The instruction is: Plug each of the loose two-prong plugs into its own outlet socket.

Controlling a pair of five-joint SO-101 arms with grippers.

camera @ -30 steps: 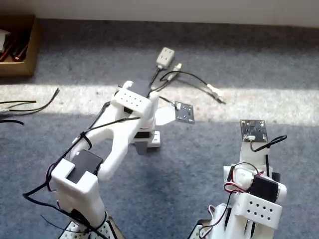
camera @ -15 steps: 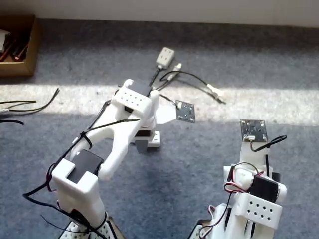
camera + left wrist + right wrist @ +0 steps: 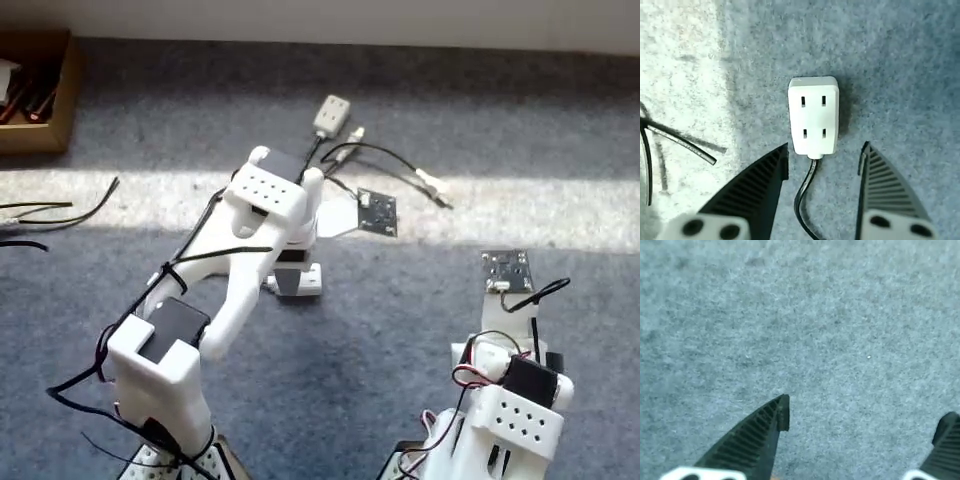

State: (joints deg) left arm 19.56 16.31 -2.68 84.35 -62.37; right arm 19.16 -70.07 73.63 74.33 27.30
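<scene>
Two outlets, two plugs and both arms on the surface.
The left end effector [image 3: 824, 155] hangs just before an outlet [image 3: 813, 116], its fingers either side of the cord [image 3: 805, 200]. Behind that arm lies a second outlet [image 3: 331, 115], with one plug [image 3: 348, 152] just before it and another plug [image 3: 432, 182] farther right. A box [image 3: 40, 95] sits back left, with cables [image 3: 70, 210] before it. The right end effector [image 3: 865, 420] hangs over bare surface [image 3: 840, 315].

No text, number, label or sign can be read anywhere. The white outlet block [image 3: 813, 115] lying on the grey carpet has a plain face with four slots and no lettering. If the small circuit boards [image 3: 377, 211] by the arms carry any print, it is too small to make out.
</scene>
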